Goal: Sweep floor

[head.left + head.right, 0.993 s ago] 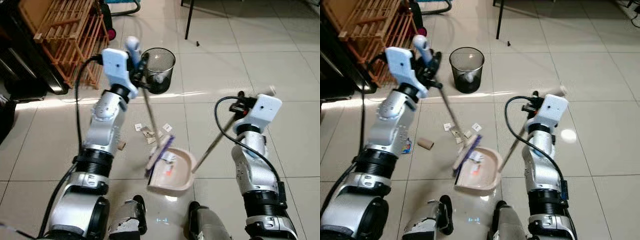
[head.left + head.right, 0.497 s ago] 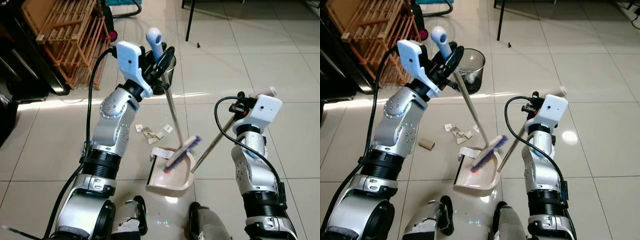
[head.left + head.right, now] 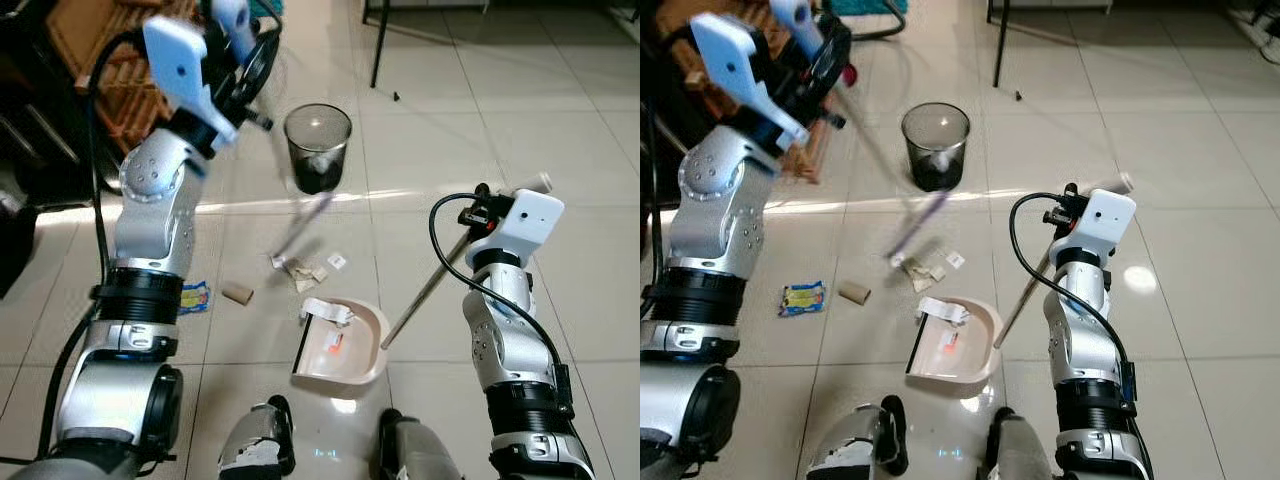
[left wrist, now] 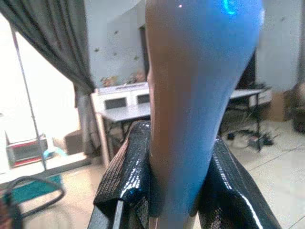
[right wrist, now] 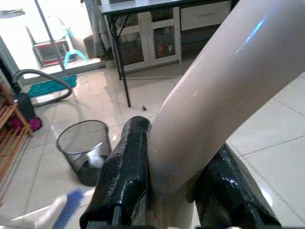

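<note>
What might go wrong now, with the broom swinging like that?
The broom is a blur in mid swing beside the paper scraps, so it may scatter them away from the dustpan. It also passes near the mesh bin and might knock it over.

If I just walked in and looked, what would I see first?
Probably the left gripper held up high, clamped on the blue handle of a broom that is a blur swinging over the scraps of paper on the tiles. Just below sits the pink dustpan, its long handle gripped by the right gripper, and behind it stands a black mesh bin.
</note>
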Available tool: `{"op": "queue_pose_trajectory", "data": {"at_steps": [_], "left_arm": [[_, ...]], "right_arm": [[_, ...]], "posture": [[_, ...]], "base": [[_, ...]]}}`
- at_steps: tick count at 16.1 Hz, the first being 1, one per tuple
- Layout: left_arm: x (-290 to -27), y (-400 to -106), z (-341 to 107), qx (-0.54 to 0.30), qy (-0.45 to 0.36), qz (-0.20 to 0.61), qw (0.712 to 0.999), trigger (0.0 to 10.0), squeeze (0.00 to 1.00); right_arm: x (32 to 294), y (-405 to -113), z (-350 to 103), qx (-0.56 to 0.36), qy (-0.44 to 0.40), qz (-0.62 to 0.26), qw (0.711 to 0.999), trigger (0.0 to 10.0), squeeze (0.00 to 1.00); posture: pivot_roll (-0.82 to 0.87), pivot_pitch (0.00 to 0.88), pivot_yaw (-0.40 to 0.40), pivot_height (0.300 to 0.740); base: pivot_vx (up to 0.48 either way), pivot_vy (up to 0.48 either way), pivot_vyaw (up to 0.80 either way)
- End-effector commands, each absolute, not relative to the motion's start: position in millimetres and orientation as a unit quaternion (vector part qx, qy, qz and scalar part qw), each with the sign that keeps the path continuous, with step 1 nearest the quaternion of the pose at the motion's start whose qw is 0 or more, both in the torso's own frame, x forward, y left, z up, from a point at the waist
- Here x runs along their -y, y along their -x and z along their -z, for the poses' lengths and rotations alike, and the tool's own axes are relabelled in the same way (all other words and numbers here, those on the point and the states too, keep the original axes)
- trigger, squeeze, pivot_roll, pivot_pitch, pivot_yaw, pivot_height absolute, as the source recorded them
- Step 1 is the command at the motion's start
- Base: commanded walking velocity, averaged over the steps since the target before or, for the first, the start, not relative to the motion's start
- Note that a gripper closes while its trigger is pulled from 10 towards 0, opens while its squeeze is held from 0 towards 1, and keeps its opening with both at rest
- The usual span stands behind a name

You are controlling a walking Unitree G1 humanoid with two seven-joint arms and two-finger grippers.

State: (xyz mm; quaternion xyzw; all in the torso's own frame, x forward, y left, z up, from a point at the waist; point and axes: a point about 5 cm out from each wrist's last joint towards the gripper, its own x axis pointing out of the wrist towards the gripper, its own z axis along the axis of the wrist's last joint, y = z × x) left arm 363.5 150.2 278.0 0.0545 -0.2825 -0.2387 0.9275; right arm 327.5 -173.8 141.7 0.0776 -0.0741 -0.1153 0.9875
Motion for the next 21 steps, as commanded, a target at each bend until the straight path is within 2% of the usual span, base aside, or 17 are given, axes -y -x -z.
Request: {"op": "queue_pose_trajectory", "data": {"at_steps": [1,7,16,19,21], "left_arm": [[-145.8,-365.9,-258.4,0.26,-0.061,0.251,0.93,10.0,0.0],[-127.7,-376.7,-230.2,0.249,-0.032,0.271,0.929,10.0,0.0],[-98.1,-366.8,-261.5,0.314,0.065,0.32,0.891,10.0,0.0],[-94.4,-356.1,-272.6,0.335,0.048,0.354,0.872,10.0,0.0],[-100.9,-354.4,-284.0,0.354,0.041,0.342,0.869,10.0,0.0]], "right_arm": [[171.3,-329.6,-152.7,0.09,-0.096,0.106,0.986,10.0,0.0],[166.0,-328.8,-165.7,0.104,-0.106,0.094,0.984,10.0,0.0],[167.0,-328.3,-159.9,0.09,-0.104,0.097,0.986,10.0,0.0],[169.3,-329.0,-159.3,0.089,-0.104,0.102,0.985,10.0,0.0],[169.7,-328.9,-159.3,0.089,-0.104,0.102,0.985,10.0,0.0]], "posture": [[-0.04,0.155,0.05,0.74],[-0.06,0.149,0.052,0.74],[-0.06,0.155,0.046,0.74],[-0.05,0.157,0.046,0.74],[-0.04,0.158,0.046,0.74]], "base": [[0.0,0.0,0.0],[0.0,0.0,0.0],[0.0,0.0,0.0],[0.0,0.0,0.0],[0.0,0.0,0.0]]}}
